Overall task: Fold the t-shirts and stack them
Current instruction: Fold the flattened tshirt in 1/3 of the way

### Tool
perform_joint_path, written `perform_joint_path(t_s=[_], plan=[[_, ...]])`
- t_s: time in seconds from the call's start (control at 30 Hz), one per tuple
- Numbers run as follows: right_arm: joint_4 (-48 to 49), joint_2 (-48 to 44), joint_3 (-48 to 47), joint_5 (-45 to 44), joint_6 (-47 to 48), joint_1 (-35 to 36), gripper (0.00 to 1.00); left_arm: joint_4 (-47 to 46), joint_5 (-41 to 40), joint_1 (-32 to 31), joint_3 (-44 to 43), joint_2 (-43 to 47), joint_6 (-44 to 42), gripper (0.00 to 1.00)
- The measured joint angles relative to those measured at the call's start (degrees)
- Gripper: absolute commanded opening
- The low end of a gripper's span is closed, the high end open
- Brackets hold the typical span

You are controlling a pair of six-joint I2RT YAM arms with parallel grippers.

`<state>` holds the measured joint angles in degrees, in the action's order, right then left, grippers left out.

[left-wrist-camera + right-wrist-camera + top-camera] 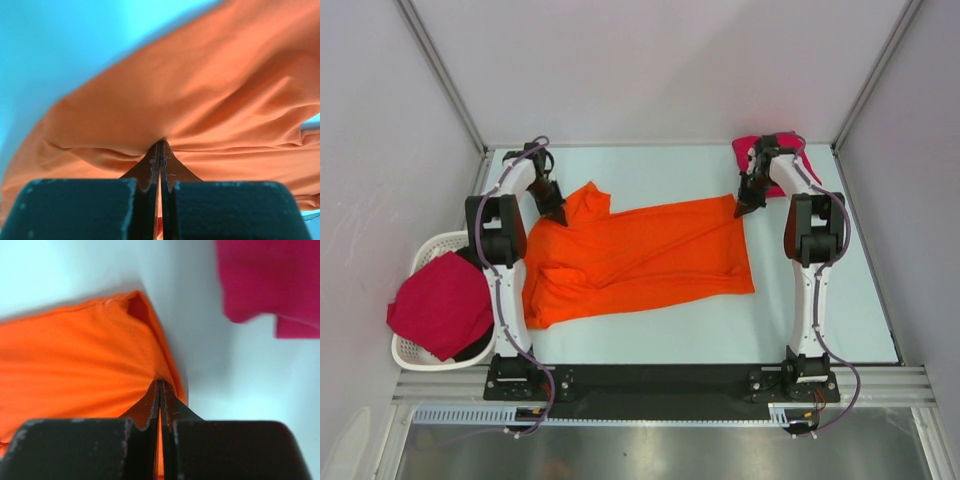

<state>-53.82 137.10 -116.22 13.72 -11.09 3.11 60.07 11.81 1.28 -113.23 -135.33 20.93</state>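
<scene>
Both arms reach forward from their bases, elbows raised and wrists bent downward. The left gripper (pixel 559 213) and the right gripper (pixel 747 208) angle inward toward each other, each with its jaws pressed tight on an edge of the orange t-shirt (pixel 640 260).

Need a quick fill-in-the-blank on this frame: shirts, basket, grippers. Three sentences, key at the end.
1. The spread-out cotton t-shirt pinched by the left gripper and the right gripper is ____ in colour.
2. The white slatted plastic basket holding a crimson-pink t-shirt sits beside the ____ arm.
3. A second crimson-pink t-shirt lies close to the ____ gripper.

Missing words: orange; left; right.
</scene>
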Motion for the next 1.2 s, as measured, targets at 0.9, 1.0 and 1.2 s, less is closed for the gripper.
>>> perform_joint_path(t_s=[0.9, 1.0, 1.2], plan=[[-0.37, -6.78, -15.3, 2.29, -0.07, -0.52, 0.0, -11.58, 12.2, 1.27, 2.6, 20.33, -0.28, 0.59], [-0.26, -5.46, -19.28, 4.87, -0.87, -1.07, 0.0, -14.99, 16.06, 1.49, -2.08, 16.33, 1.66, 0.7], [-0.37, 0.94, -21.33, 9.7, -2.08, -4.22, 0.04, -18.71, 18.49, 2.25, -7.54, 4.04, 4.74, 0.75]])
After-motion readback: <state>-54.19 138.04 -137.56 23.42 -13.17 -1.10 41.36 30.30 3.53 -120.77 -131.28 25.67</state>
